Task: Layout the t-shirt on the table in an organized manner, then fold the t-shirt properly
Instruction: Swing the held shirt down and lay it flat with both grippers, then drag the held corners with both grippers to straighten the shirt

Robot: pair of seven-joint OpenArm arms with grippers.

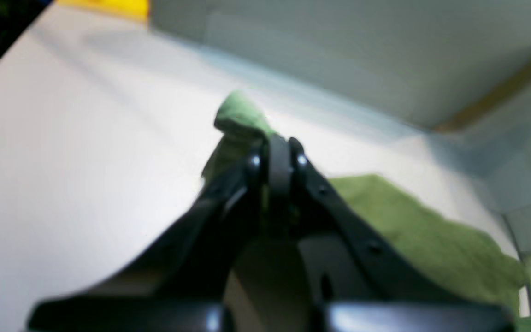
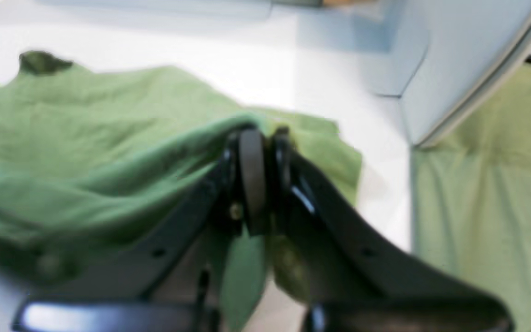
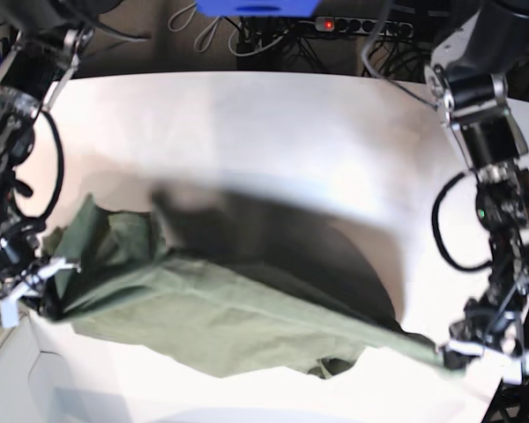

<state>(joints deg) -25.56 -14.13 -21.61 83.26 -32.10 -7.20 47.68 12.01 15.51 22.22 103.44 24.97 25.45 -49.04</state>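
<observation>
Laying-out step: I have the t-shirt stretched between both tools, well above the bench.

My left tool point(image 1: 278, 154) is pinched tight on a bunched bit of the olive t-shirt point(image 3: 220, 317), and my right tool point(image 2: 258, 138) is clamped on another edge of it; in the base view the cloth runs taut from one arm across to the other along the near side of the white bench point(image 3: 273, 132), part sagging and part lifted, with a dark shadow beneath. I judge the shirt not yet flat, so folding hasn't begun. Next I'd need to keep the tension even, lower both ends together and lay the cloth smooth before letting go.
</observation>
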